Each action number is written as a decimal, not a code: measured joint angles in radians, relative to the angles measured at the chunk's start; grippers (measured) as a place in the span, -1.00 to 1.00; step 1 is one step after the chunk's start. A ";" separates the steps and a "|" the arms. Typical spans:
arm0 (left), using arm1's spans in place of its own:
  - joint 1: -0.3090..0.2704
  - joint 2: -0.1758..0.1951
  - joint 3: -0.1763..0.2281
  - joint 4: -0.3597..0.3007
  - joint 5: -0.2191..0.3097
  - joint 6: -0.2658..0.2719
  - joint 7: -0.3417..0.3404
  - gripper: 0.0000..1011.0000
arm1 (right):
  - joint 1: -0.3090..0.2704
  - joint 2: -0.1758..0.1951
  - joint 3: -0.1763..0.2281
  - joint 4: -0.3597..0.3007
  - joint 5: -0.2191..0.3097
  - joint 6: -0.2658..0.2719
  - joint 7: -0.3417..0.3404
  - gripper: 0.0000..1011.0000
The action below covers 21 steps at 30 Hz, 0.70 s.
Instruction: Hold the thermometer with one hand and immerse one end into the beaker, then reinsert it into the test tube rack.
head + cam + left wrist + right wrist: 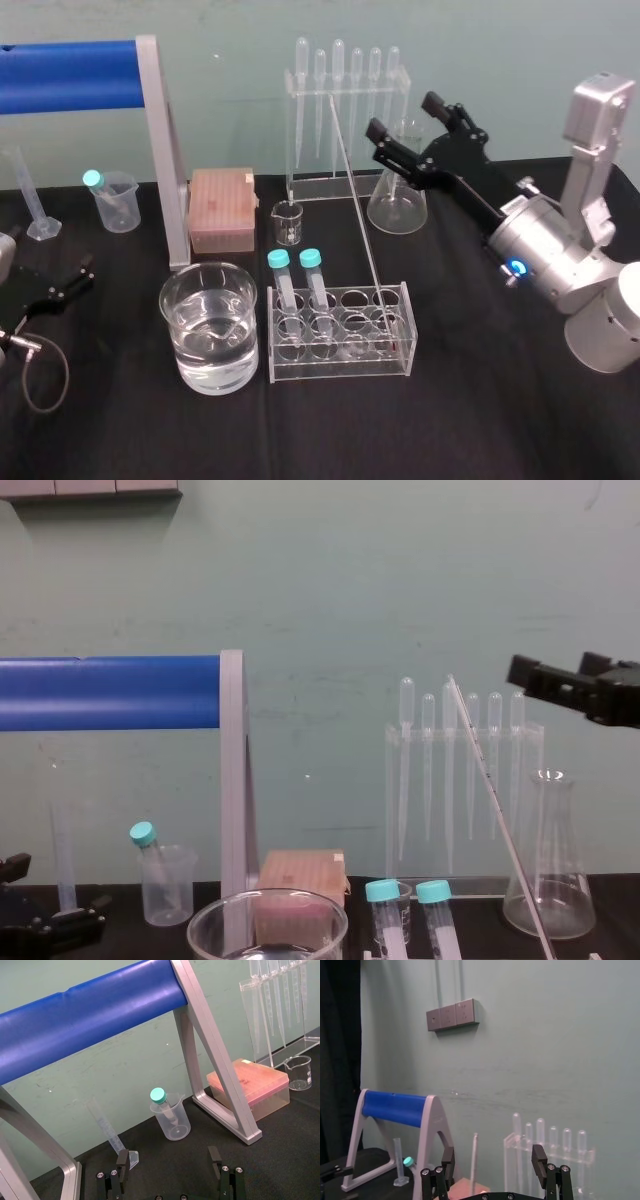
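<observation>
The thermometer (358,210) stands with its lower end in a hole at the right end of the test tube rack (338,372). It leans, so its top tilts back and to the left, toward the row of pipettes (340,70) behind it. In the chest view it runs as a thin slanted line (495,800) in front of those pipettes.

We judge it light, rigid and very brittle: a long glass rod that bending or a knock against the rack's edge would snap. It is also smooth enough to slide in a loose hold. We would take it on the free upper shaft, well above the rack, squeezing only gently. We would then draw it out along its own lean, not straight up, so the lower end does not lever against the hole.

The right gripper (403,115) is raised just to the right of the rod's upper part, its fingers spread wide and touching nothing. Its wrist view shows the rod (473,1160) beyond the gap between the fingers.

The beaker (208,266), partly filled with water, sits just left of the rack, so the carry is short. Two teal-capped tubes (295,280) stand in the rack's left holes, on the beaker's side.

The left gripper (70,280) is held above the table at the far left, fingers apart.
</observation>
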State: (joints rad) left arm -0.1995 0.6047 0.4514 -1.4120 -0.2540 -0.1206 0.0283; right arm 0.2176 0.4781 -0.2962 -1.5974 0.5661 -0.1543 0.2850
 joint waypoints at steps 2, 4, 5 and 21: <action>0.000 0.000 0.000 0.000 0.000 0.000 0.000 0.99 | 0.003 -0.010 -0.004 0.002 -0.006 0.007 -0.001 0.98; 0.000 0.000 0.000 0.000 0.000 0.000 0.000 0.99 | 0.006 -0.021 -0.008 0.003 -0.012 0.015 -0.004 0.98; 0.000 0.000 0.000 0.000 0.000 0.000 0.000 0.99 | 0.009 -0.032 -0.010 0.006 -0.017 0.024 -0.010 0.98; 0.000 0.000 0.000 0.000 0.000 0.000 0.000 0.99 | 0.007 -0.132 -0.025 -0.015 -0.076 0.165 -0.125 0.98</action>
State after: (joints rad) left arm -0.1996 0.6047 0.4514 -1.4120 -0.2539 -0.1205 0.0283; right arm 0.2247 0.3458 -0.3212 -1.6125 0.4896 0.0108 0.1602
